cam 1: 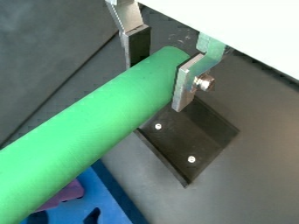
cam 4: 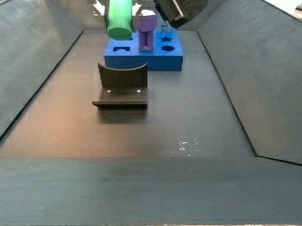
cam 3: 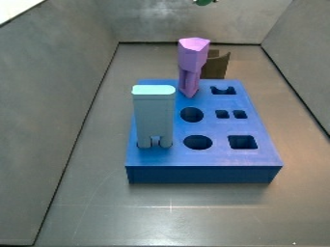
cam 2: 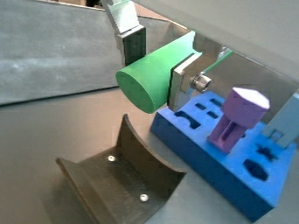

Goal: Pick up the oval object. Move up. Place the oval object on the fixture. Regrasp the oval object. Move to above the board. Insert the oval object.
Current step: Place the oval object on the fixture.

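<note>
**Mia:** What is closest in the side view that looks down the long grey floor?

**Tom:** First comes the dark brown L-shaped bracket on its flat plate, the fixture. It sits on the floor in front of the board and does not touch it.

**Mia:** And the board?

**Tom:** It is the thick square blue board with cut-out holes on top. Behind the fixture it stands, flat on the floor.

**Mia:** What is stuck in the board?

**Tom:** A purple peg stands up in a hole at one edge. A light blue boxy peg stands up in a hole near another edge. The round, square and other holes between them are open.

**Mia:** Where is the smooth bright green rod, the oval object?

**Tom:** It is up in the air, higher than the board and higher than the fixture. It touches neither of them.

**Mia:** What holds it?

**Tom:** The gripper does. Its two flat silver fingers press on the rod's two sides, close to one end. Both wrist views show this; the rod's rounded end face pokes out past the fingers.

**Mia:** Is the gripper near the board?

**Tom:** It hangs above the fixture, well up off the floor.
</note>
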Controlling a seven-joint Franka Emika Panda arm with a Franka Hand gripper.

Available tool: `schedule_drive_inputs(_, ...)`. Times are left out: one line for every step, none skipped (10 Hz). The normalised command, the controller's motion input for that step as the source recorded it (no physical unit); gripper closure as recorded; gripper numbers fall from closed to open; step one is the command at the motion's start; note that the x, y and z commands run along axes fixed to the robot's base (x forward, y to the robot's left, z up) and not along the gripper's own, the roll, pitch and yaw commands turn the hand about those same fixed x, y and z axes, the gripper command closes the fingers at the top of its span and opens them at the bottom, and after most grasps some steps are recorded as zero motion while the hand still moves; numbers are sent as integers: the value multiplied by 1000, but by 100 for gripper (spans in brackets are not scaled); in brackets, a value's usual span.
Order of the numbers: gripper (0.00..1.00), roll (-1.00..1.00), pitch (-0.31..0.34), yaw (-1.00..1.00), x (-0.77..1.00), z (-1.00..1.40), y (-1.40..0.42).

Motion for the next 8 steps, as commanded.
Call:
schedule_drive_inputs(100, -279, 297, -119, 90, -13, 44)
schedule_drive_inputs(100, -204, 211, -138, 79, -7, 38)
schedule_drive_inputs(100, -1000, 89, -144, 117, -1000, 72)
schedule_drive_inputs(100, -1000, 66, -148, 121, -1000, 75)
schedule_drive_inputs(100, -1000, 72, -160, 131, -1000, 85)
schedule_drive_inputs(100, -1000, 88, -165, 147, -1000, 87)
schedule_drive_inputs(100, -1000, 91, -175, 156, -1000, 92)
schedule_drive_inputs(100, -981, 83, -190, 162, -1000, 100)
